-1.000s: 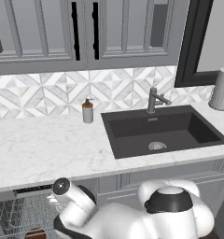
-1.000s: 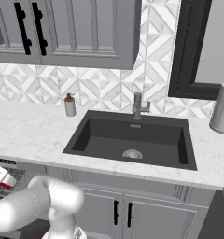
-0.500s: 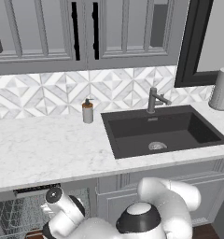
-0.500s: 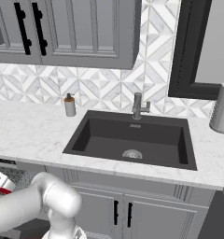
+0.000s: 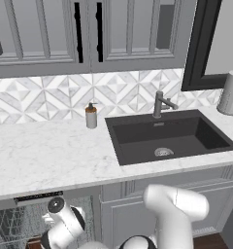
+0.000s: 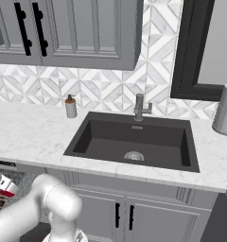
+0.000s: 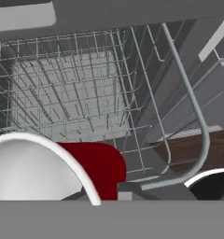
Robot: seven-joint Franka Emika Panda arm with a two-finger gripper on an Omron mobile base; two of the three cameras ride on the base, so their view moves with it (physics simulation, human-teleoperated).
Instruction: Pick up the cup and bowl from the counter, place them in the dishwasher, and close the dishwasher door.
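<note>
The gripper [image 7: 118, 193] hung low inside the open dishwasher [image 5: 21, 228], jaws pinched on the cup [image 7: 53, 168], just above the rack [image 7: 72, 93]. Best lowered onto the wires before letting go, lest it tip.

One cup [image 7: 93, 168] | one dishwasher [image 7: 67, 93] | one counter [image 5: 50, 155] | one sink [image 5: 169, 138] | one faucet [image 5: 159, 103] | one soap dispenser [image 5: 91, 115] | one grey canister [image 5: 230, 92] far right
</note>
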